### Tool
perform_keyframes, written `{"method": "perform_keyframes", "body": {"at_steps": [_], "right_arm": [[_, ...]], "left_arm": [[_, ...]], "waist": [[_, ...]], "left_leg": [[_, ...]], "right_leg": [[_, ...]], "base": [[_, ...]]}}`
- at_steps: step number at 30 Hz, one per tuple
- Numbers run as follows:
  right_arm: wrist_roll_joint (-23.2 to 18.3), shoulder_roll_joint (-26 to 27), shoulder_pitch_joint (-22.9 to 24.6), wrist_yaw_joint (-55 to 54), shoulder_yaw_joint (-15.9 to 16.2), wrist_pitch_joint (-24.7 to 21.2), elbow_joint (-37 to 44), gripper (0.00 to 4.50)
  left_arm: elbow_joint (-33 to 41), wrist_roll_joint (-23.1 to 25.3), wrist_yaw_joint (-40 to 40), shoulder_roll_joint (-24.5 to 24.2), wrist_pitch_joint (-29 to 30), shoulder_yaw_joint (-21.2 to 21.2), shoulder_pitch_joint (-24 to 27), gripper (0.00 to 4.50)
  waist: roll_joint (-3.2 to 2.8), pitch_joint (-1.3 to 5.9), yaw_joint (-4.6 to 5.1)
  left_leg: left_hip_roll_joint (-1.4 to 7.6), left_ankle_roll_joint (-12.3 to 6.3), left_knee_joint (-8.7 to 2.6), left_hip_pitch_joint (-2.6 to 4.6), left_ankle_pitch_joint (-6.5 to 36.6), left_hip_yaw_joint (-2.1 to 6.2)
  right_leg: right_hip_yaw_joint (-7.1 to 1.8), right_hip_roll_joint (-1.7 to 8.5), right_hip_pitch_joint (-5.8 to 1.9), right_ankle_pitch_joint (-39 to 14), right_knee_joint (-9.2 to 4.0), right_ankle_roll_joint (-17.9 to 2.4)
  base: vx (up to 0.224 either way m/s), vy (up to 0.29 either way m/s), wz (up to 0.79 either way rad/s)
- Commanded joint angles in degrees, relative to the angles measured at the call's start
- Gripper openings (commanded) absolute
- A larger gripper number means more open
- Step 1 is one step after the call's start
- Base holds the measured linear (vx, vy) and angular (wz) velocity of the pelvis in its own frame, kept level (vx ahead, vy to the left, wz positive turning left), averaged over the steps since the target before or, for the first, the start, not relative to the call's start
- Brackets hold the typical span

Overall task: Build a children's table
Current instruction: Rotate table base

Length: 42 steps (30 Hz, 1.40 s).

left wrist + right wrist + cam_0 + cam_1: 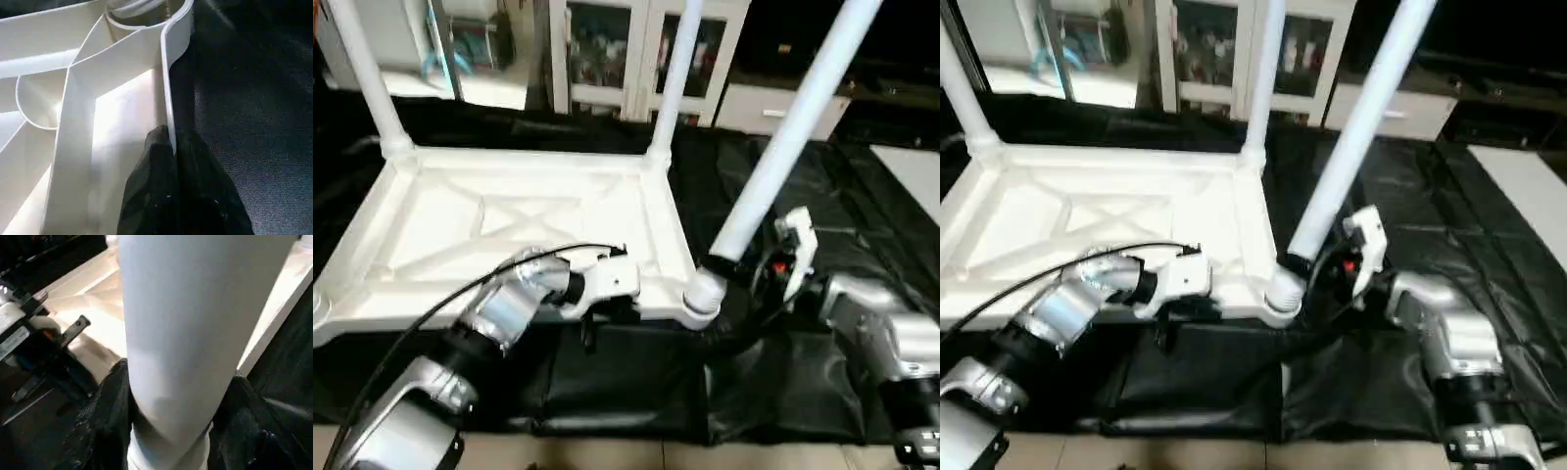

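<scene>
The white tabletop [431, 230] lies upside down on a black sheet, its X-ribs facing up. Two white legs [367, 73] [677, 69] stand upright in its far corner sockets. A third leg [793, 127] leans up and to the right from the near right corner socket [702, 299]. My right gripper [724, 269] is shut around this leg just above the socket; its black fingers [105, 421] wrap the tube [181, 333]. My left gripper [605, 311] is shut on the tabletop's near rim [168, 73], with one finger [161, 186] on each side of the thin wall.
A black sheet [607, 392] covers the floor under the work. White cabinets with glass doors [607, 49] stand at the back. A white panel [913, 171] lies at the far right. A black cable [431, 313] runs along my left forearm.
</scene>
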<state>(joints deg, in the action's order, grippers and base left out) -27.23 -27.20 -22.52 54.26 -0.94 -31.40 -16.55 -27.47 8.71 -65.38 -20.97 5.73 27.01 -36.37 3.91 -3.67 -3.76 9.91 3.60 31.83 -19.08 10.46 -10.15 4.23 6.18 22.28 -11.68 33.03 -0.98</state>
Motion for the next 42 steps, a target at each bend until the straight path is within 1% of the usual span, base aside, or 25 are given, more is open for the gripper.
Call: {"method": "perform_keyframes", "body": {"at_steps": [1, 3, 5, 9, 10, 11, 13, 14, 15, 16, 17, 19, 20, 23, 26, 28, 29, 30, 33, 34, 35, 37, 39, 40, 42], "right_arm": [[1.7, -2.4, 0.6, 1.0, 1.0, -2.6, -1.3, 1.84], [1.5, -3.9, -0.3, 3.4, 2.0, -3.6, -0.5, 1.84], [1.1, -4.7, -1.6, 4.3, 2.3, -4.7, -0.4, 1.84], [2.2, -5.7, -3.1, 5.2, 3.2, -4.1, -1.1, 1.84], [2.9, -6.0, -3.6, 5.3, 3.5, -3.7, -1.4, 1.84], [3.5, -6.3, -4.2, 5.4, 3.8, -3.3, -1.8, 1.84], [4.6, -6.7, -5.3, 5.9, 4.8, -2.8, -2.2, 1.84], [5.1, -6.8, -5.5, 6.2, 5.3, -2.7, -2.2, 1.84], [6.4, -7.1, -5.9, 6.7, 6.9, -2.0, -1.8, 1.84], [6.4, -7.1, -5.9, 6.7, 6.9, -2.0, -1.8, 1.84], [7.1, -7.2, -5.9, 7.0, 7.8, -1.6, -1.6, 1.84], [7.6, -6.8, -5.9, 6.8, 8.4, -1.2, -1.4, 1.84], [8.0, -6.2, -5.8, 6.5, 9.1, -0.8, -1.1, 1.84], [8.6, -4.9, -4.9, 6.2, 10.6, -0.3, -0.6, 1.84], [9.1, -4.1, -3.9, 5.4, 10.8, 0.5, -1.4, 1.84], [9.4, -3.8, -3.4, 4.6, 10.6, 1.2, -2.2, 1.84], [9.8, -3.0, -2.4, 3.0, 9.8, 2.3, -3.8, 1.84], [9.9, -3.0, -2.3, 2.8, 9.7, 2.4, -4.0, 1.84], [9.9, -2.1, -0.7, 0.7, 8.4, 3.5, -5.8, 1.84], [9.9, -1.4, 0.2, -0.7, 7.4, 4.2, -7.0, 1.84], [10.0, -1.0, 0.8, -1.8, 6.8, 4.8, -7.7, 1.84], [10.2, -0.6, 1.6, -2.7, 6.1, 5.5, -8.4, 1.84], [10.1, -0.1, 2.8, -3.5, 5.4, 6.2, -8.7, 1.84], [9.9, 0.4, 4.0, -4.5, 4.6, 6.6, -8.8, 1.84], [10.0, 0.6, 4.4, -4.8, 4.4, 6.9, -8.9, 1.84]], "left_arm": [[0.3, 0.2, -0.4, 0.0, -1.0, 0.9, 0.5, 0.00], [0.3, 0.3, -0.3, 0.1, -1.0, 0.9, 0.5, 0.00], [0.2, 0.4, -0.2, 0.2, -0.9, 0.8, 0.4, 0.00], [0.2, 0.4, -0.2, 0.1, -0.9, 0.8, 0.3, 0.00], [0.2, 0.5, -0.2, 0.1, -0.9, 0.8, 0.3, 0.00], [0.2, 0.5, -0.2, 0.1, -0.9, 0.8, 0.3, 0.00], [0.1, 0.6, -0.2, 0.2, -0.9, 0.7, 0.3, 0.00], [0.1, 0.6, -0.2, 0.2, -1.0, 0.7, 0.3, 0.00], [0.1, 0.6, -0.2, 0.2, -0.9, 0.7, 0.3, 0.00], [0.1, 0.6, -0.2, 0.2, -0.9, 0.7, 0.3, 0.00], [0.2, 0.6, -0.2, 0.2, -0.9, 0.7, 0.4, 0.00], [0.1, 0.6, -0.2, 0.2, -0.9, 0.7, 0.4, 0.00], [0.2, 0.6, -0.2, 0.1, -0.8, 0.7, 0.5, 0.00], [0.3, 0.5, -0.2, 0.1, -0.7, 0.6, 0.6, 0.00], [0.3, 0.5, -0.1, 0.1, -0.6, 0.5, 0.7, 0.00], [0.4, 0.5, -0.1, 0.1, -0.6, 0.5, 0.7, 0.00], [0.5, 0.5, -0.1, 0.1, -0.5, 0.5, 0.7, 0.00], [0.5, 0.5, -0.1, 0.0, -0.5, 0.5, 0.7, 0.00], [0.6, 0.4, -0.1, 0.0, -0.5, 0.5, 0.7, 0.00], [0.6, 0.4, -0.1, 0.0, -0.6, 0.5, 0.7, 0.00], [0.6, 0.5, -0.1, 0.0, -0.5, 0.5, 0.7, 0.00], [0.7, 0.5, -0.1, 0.1, -0.5, 0.6, 0.7, 0.00], [0.7, 0.5, -0.1, 0.1, -0.4, 0.6, 0.7, 0.00], [0.5, 0.6, -0.2, 0.1, -0.5, 0.6, 0.5, 0.00], [0.4, 0.6, -0.2, 0.1, -0.5, 0.6, 0.5, 0.00]], "waist": [[0.41, 2.82, 0.04], [0.50, 2.97, -0.16], [0.45, 3.08, -0.29], [0.56, 3.46, -0.65], [0.65, 3.61, -0.75], [0.62, 3.77, -0.90], [0.76, 3.66, -1.03], [0.74, 3.54, -1.07], [0.68, 3.55, -1.18], [0.79, 3.46, -1.16], [0.64, 3.41, -1.15], [0.66, 3.40, -1.12], [0.81, 3.38, -1.09], [0.77, 3.40, -0.95], [0.92, 3.47, -0.87], [0.79, 3.49, -0.92], [0.98, 3.46, -0.90], [0.90, 3.44, -0.88], [0.96, 3.45, -0.69], [0.99, 3.41, -0.58], [0.94, 3.41, -0.51], [0.97, 3.40, -0.28], [0.92, 3.42, -0.03], [0.59, 3.33, 0.19], [0.69, 3.31, 0.41]], "left_leg": [[3.62, -0.39, -4.36, 0.43, 21.7, 0.95], [3.54, -0.87, -4.07, 0.50, 20.4, 0.59], [3.62, -1.51, -3.89, 0.30, 18.2, 0.33], [3.65, -2.12, -3.45, -0.02, 13.9, -0.14], [3.57, -2.53, -3.29, -0.35, 11.9, -0.27], [3.51, -2.83, -3.04, -0.52, 10.3, -0.31], [3.39, -3.43, -2.74, -0.73, 9.0, -0.55], [3.39, -3.46, -2.78, -0.91, 9.6, -0.47], [3.42, -3.30, -2.75, -0.80, 10.1, -0.48], [3.47, -2.87, -2.79, -0.83, 11.1, -0.46], [3.58, -2.31, -2.86, -0.78, 11.9, -0.41], [3.60, -1.55, -2.95, -0.80, 12.6, -0.33], [3.64, -1.37, -2.99, -0.79, 12.7, -0.26], [3.60, -1.08, -3.05, -0.82, 13.0, -0.25], [3.54, -0.85, -3.05, -0.87, 13.5, -0.21], [3.58, -0.84, -3.05, -0.77, 13.5, -0.23], [3.57, -0.72, -3.06, -0.79, 13.8, -0.24], [3.57, -0.61, -3.14, -0.75, 14.3, -0.22], [3.61, 0.27, -3.30, -0.63, 16.4, -0.07], [3.60, 0.55, -3.40, -0.67, 17.6, 0.04], [3.62, 0.79, -3.41, -0.44, 19.0, 0.06], [3.64, 1.22, -3.54, -0.49, 20.4, 0.29], [3.67, 1.42, -3.64, -0.44, 21.2, 0.40], [3.66, 1.65, -3.73, -0.40, 22.3, 0.41], [3.68, 1.75, -3.82, -0.31, 24.0, 0.58]], "right_leg": [[-2.78, 3.05, -0.83, -20.7, -4.76, -7.7], [-3.01, 3.05, -0.83, -19.8, -4.52, -8.6], [-3.16, 3.03, -0.95, -18.8, -4.28, -9.2], [-3.11, 2.91, -1.16, -14.4, -3.59, -10.5], [-3.07, 2.86, -1.42, -12.7, -3.29, -10.5], [-3.07, 2.84, -1.42, -11.0, -2.99, -10.7], [-3.13, 2.67, -1.26, -9.3, -2.74, -11.0], [-3.11, 2.76, -1.35, -10.7, -2.80, -10.9], [-3.06, 2.83, -1.31, -11.8, -2.91, -10.7], [-3.00, 2.85, -1.26, -14.1, -3.05, -10.1], [-3.01, 2.95, -1.19, -16.1, -3.25, -9.4], [-2.98, 2.83, -1.17, -17.6, -3.36, -8.4], [-2.97, 2.81, -1.10, -17.5, -3.27, -8.2], [-2.95, 2.70, -1.11, -16.8, -3.24, -8.1], [-2.95, 2.71, -1.19, -17.0, -3.26, -7.9], [-2.97, 2.73, -1.07, -16.7, -3.31, -8.0], [-2.96, 2.72, -1.02, -17.0, -3.36, -7.9], [-2.94, 2.72, -0.94, -17.4, -3.44, -7.8], [-2.90, 2.60, -0.87, -18.7, -3.66, -7.2], [-2.83, 2.59, -0.87, -20.0, -3.80, -6.9], [-2.85, 2.72, -0.61, -21.4, -4.08, -6.6], [-2.73, 2.64, -0.64, -22.9, -4.25, -6.1], [-2.70, 2.58, -0.57, -23.0, -4.29, -6.0], [-2.74, 2.55, -0.41, -22.8, -4.50, -5.9], [-2.60, 2.51, -0.43, -23.5, -4.55, -5.9]], "base": [[0.000, 0.000, 0.00], [0.000, 0.000, 0.00], [0.000, 0.000, 0.00], [0.000, 0.000, 0.00], [0.000, 0.000, 0.00], [0.000, 0.000, 0.00], [0.000, 0.000, 0.00], [0.000, 0.000, 0.00], [0.000, 0.000, 0.00], [0.000, 0.000, 0.00], [0.000, 0.000, 0.00], [0.000, 0.000, 0.00], [0.000, 0.000, 0.00], [0.000, 0.000, 0.00], [0.000, 0.000, 0.00], [0.000, 0.000, 0.00], [0.000, 0.000, 0.00], [0.000, 0.000, 0.00], [0.000, 0.000, 0.00], [0.000, 0.000, 0.00], [0.000, 0.000, 0.00], [0.000, 0.000, 0.00], [0.000, 0.000, 0.00], [0.000, 0.000, 0.00], [0.000, 0.000, 0.00]]}}
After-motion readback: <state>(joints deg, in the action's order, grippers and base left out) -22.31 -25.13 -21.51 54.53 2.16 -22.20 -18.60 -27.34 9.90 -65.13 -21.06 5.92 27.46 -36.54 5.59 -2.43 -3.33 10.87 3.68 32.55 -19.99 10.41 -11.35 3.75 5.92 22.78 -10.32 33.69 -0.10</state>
